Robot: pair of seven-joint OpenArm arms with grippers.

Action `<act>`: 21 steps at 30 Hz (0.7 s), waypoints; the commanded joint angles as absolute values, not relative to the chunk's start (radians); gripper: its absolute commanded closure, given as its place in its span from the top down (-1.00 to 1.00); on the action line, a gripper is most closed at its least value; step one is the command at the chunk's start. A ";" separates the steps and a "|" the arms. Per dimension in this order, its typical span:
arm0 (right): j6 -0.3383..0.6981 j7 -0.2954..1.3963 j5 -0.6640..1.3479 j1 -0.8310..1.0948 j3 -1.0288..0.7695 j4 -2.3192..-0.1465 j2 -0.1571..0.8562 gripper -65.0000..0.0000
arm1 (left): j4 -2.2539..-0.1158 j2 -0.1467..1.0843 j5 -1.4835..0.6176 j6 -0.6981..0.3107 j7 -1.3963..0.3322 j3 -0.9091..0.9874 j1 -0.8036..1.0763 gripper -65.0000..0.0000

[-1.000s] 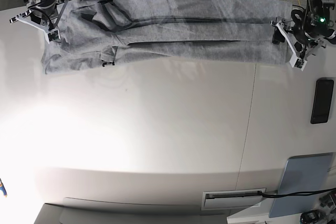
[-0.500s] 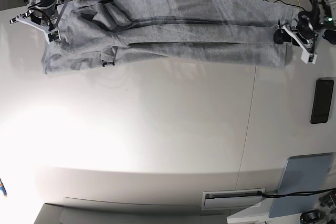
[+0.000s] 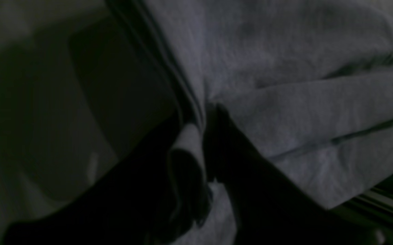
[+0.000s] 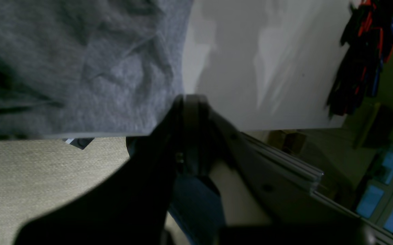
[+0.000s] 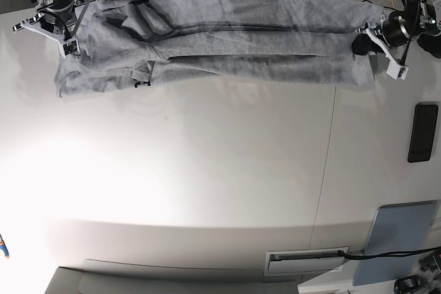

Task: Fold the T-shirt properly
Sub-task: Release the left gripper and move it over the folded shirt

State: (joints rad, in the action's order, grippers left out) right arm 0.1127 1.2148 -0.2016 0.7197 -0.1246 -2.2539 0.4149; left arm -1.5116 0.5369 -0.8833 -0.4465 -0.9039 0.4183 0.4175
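The T-shirt (image 5: pixel 227 43) lies folded into a long grey band across the far edge of the white bench (image 5: pixel 220 170), running from about ten o'clock to two o'clock in the base view, with dark crease lines along its length and a bunched, wider end at ten o'clock. The left gripper (image 5: pixel 365 45) sits at the two o'clock end of the band, its dark fingers (image 3: pixel 223 149) closed onto a fold of the grey cloth; the left wrist view, though dim, shows a pinch of fabric squeezed between them and the rest of the shirt spreading away toward one and three o'clock. The right gripper (image 5: pixel 67 40) sits at the ten o'clock end beside the bunched cloth, and in the right wrist view its fingers (image 4: pixel 189 112) are pressed together at the very corner of the shirt's edge, where cloth meets bare bench; whether any fabric is caught between them cannot be made out. A black phone (image 5: pixel 422 132) lies flat at three o'clock, well apart from the shirt, and a pale blue-grey pad (image 5: pixel 400 239) rests near five o'clock at the bench's near corner.
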 commanded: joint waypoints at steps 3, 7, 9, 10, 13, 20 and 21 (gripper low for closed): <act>0.108 1.198 -0.218 0.723 -0.133 -2.272 0.424 -1.00 | -1.520 0.549 -0.789 -0.403 -0.911 0.442 0.379 -1.00; 0.108 1.184 -0.218 0.723 -0.133 -2.272 0.424 -1.00 | -1.541 0.549 -0.666 -0.371 -0.909 0.484 0.324 -1.00; 0.107 1.177 -0.218 0.723 -0.133 -2.272 0.424 -1.00 | -1.568 0.549 -0.622 -0.355 -0.928 0.511 0.309 -1.00; 0.108 1.176 -0.218 0.722 -0.133 -2.272 0.424 -1.00 | -1.591 0.549 -0.605 -0.356 -0.945 0.525 0.307 -1.00; 0.107 1.171 -0.218 0.722 -0.133 -2.272 0.424 -1.00 | -1.686 0.548 -0.606 -0.355 -1.051 0.557 0.310 -1.00; 0.107 1.170 -0.218 0.717 -0.133 -2.272 0.424 -1.00 | -1.972 0.545 -0.892 -0.366 -1.206 0.559 0.361 -1.00; 0.107 1.171 -0.218 0.718 -0.133 -2.272 0.424 -1.00 | -2.005 0.543 -0.924 -0.366 -1.205 0.559 0.376 -1.00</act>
State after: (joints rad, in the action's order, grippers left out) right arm 0.1123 1.1778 -0.2016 0.7147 -0.1246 -2.2539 0.4145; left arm -1.9934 0.5274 -0.9154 -0.3691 -1.2110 0.5503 0.3733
